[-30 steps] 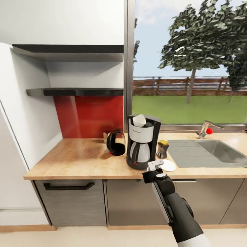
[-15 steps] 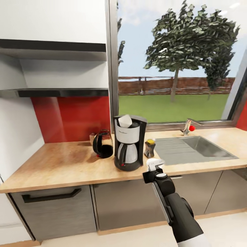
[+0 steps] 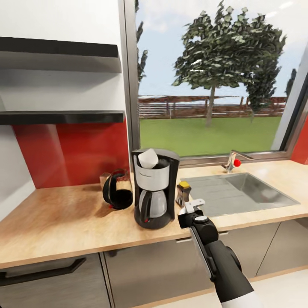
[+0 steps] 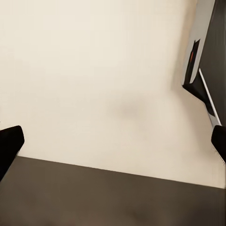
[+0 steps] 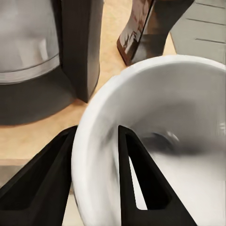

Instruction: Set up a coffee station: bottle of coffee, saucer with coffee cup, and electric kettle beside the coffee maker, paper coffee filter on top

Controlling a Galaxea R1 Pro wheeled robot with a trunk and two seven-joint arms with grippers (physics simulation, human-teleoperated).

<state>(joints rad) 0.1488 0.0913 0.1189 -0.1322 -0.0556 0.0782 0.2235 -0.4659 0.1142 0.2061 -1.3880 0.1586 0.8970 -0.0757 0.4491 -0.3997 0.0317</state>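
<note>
Currently right gripper (image 5: 96,181) pinching rim of white coffee cup (image 5: 174,141), just beside coffee maker (image 3: 154,188) and coffee bottle (image 3: 183,193) on countertop (image 3: 64,222). Left gripper (image 4: 113,141) fingers spread, nothing between.

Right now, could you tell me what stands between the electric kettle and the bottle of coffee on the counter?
The coffee maker, a paper filter on top, stands between the electric kettle and the bottle of coffee, as the head view shows.
</note>
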